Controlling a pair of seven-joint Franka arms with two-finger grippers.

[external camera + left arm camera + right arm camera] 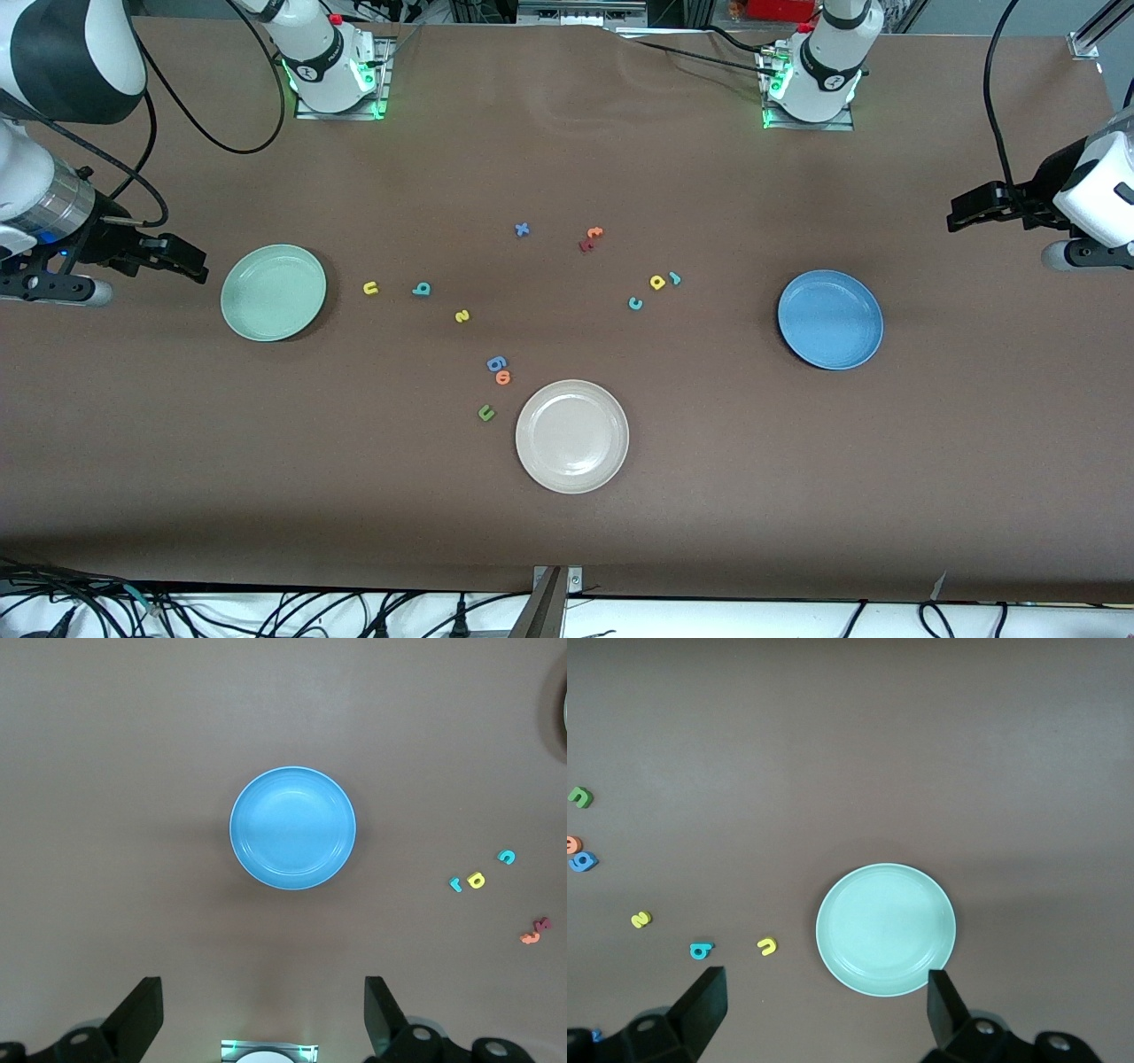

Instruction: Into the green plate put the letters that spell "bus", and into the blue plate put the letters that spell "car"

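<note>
Green plate [273,292] sits bare at the right arm's end of the table, blue plate [830,319] bare at the left arm's end. Beige-white plate [571,436] lies between them, nearer the front camera. Right gripper [182,258] hangs over the table beside the green plate, fingers apart, holding nothing; left gripper [966,211] likewise beside the blue plate. Yellow "u" [370,288], teal "b" [422,289], yellow "s" [462,316] lie near the green plate. Teal "c" [635,303], yellow "a" [657,283], teal "r" [675,278] cluster toward the blue plate. Strays nearby: blue "x" [522,229], orange and dark red letters [590,238], blue "6" [496,363], orange "o" [503,377], green "u" [485,412].

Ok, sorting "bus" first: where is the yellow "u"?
The yellow "u" lies on the table beside the green plate, between it and the teal "b".
</note>
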